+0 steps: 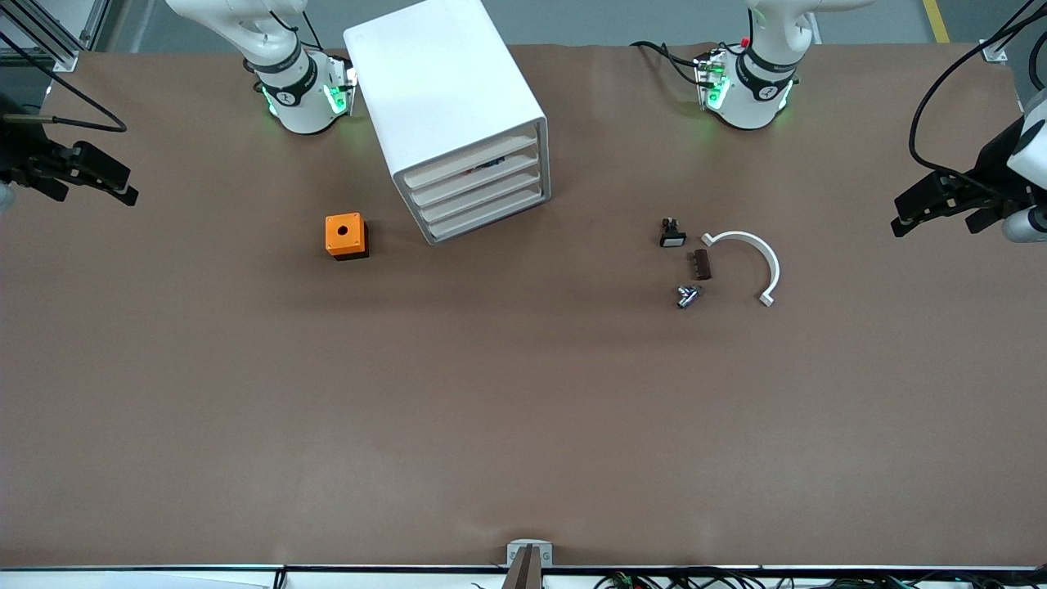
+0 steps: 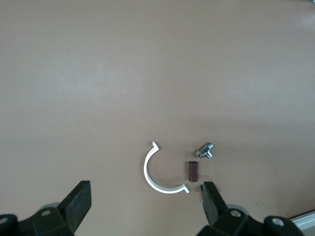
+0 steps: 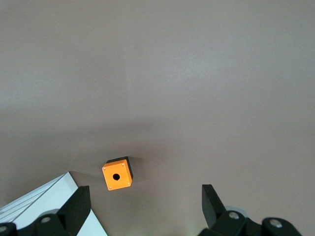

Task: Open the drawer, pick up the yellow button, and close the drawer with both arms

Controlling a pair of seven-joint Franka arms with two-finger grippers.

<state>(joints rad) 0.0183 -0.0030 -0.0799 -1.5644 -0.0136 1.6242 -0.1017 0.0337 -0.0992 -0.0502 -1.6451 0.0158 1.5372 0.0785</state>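
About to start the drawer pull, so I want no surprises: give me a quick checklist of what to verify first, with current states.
1. Top drawer shut: ok.
2. Left gripper open, empty, at the left arm's table end: ok.
3. Right gripper open, empty, at the right arm's end: ok.
4. Button in the drawer: cannot tell; only a hint of colour.
5. Orange box beside the cabinet, not in front of the drawers: ok.

Cabinet (image 1: 458, 114) between the arm bases; cube box (image 1: 346, 236) beside it; curved clip (image 1: 751, 260) toward left arm's end.
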